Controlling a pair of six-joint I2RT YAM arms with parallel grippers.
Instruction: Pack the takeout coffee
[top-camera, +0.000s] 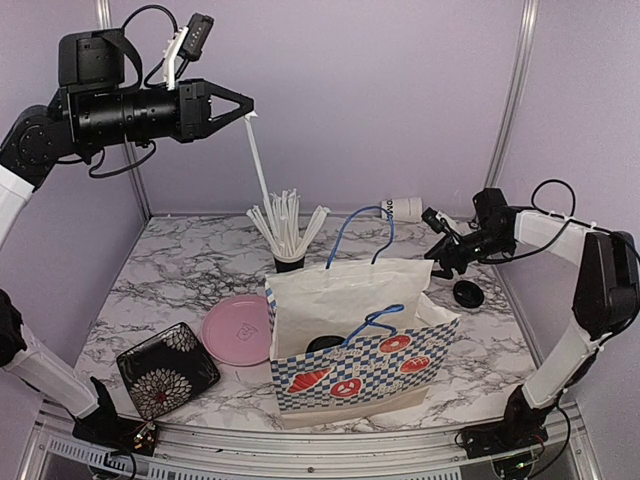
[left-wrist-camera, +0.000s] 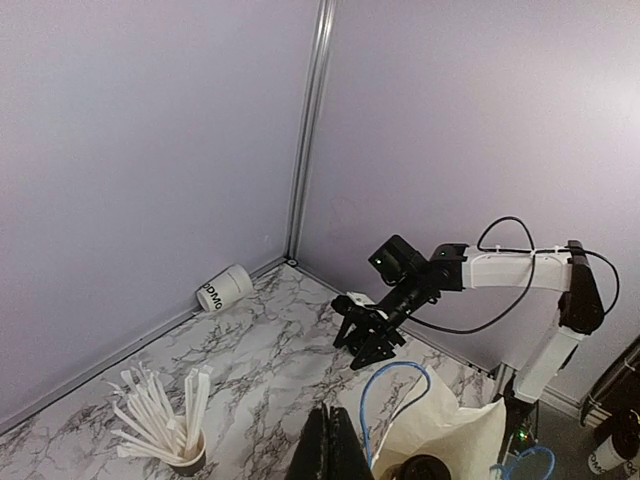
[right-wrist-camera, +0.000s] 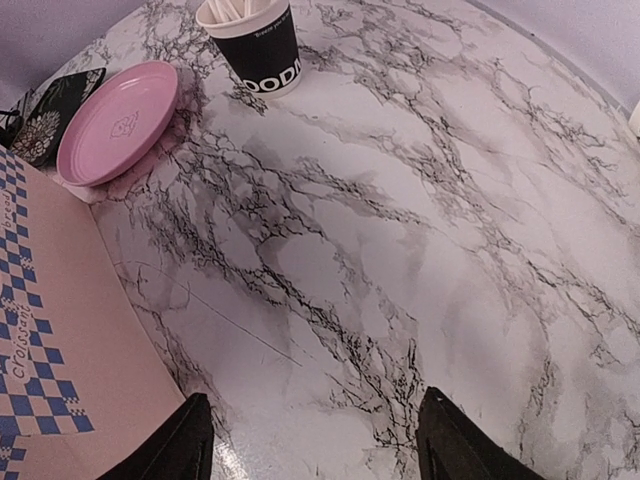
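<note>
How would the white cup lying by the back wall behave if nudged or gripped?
On its side, the white cup would probably roll at a nudge. It looks like thin paper with no lid visible, so likely light and easily crushed by a firm pinch.

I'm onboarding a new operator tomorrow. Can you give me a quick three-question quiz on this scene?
1. True or false: the white paper cup near the back wall stands upright.
2. Which one is open? A: left gripper. B: right gripper.
3. Fill in: the left gripper is raised, pinching a thin white ____.
Key: 1 false, it lies on its side; 2 B; 3 stick.
</note>
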